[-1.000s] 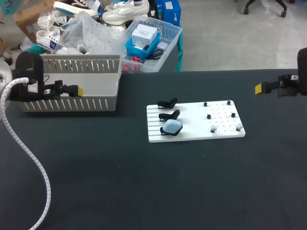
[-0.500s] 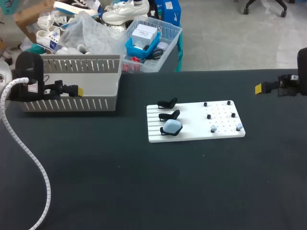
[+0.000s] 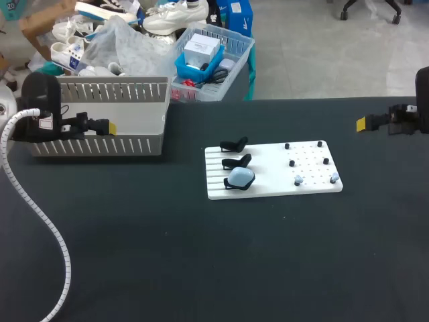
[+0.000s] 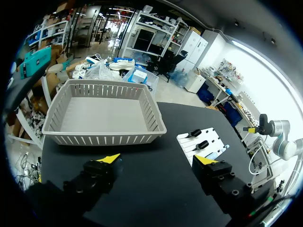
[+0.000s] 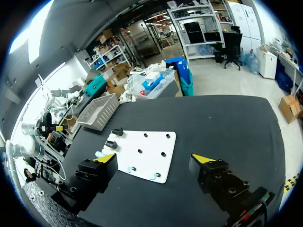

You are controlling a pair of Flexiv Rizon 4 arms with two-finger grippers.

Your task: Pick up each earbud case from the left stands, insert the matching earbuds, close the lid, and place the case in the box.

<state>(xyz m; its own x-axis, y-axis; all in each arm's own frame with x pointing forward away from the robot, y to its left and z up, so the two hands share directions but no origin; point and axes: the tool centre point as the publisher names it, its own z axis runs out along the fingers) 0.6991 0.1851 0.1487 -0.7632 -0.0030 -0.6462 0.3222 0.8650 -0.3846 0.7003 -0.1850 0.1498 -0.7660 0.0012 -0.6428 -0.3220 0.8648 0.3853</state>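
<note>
A white board (image 3: 273,170) lies mid-table. On its left side stand two bare black stands (image 3: 234,143) and a third that bears a light blue earbud case (image 3: 241,177). On the board's right side stand bare black pegs (image 3: 291,162) and light blue earbuds (image 3: 298,180) on pegs. My left gripper (image 3: 110,127) hovers open in front of the grey basket (image 3: 100,100), far left of the board. My right gripper (image 3: 362,123) stands open at the far right, above the table. Both wrist views show wide-apart yellow tips with nothing between them: left gripper (image 4: 158,159), right gripper (image 5: 154,157).
The slatted grey basket (image 4: 102,113) holds nothing that I can see. A white coiled cable (image 3: 47,228) trails from my left arm over the table's front left. In the right wrist view the board (image 5: 147,146) lies ahead of the fingers, the basket (image 5: 99,111) beyond it.
</note>
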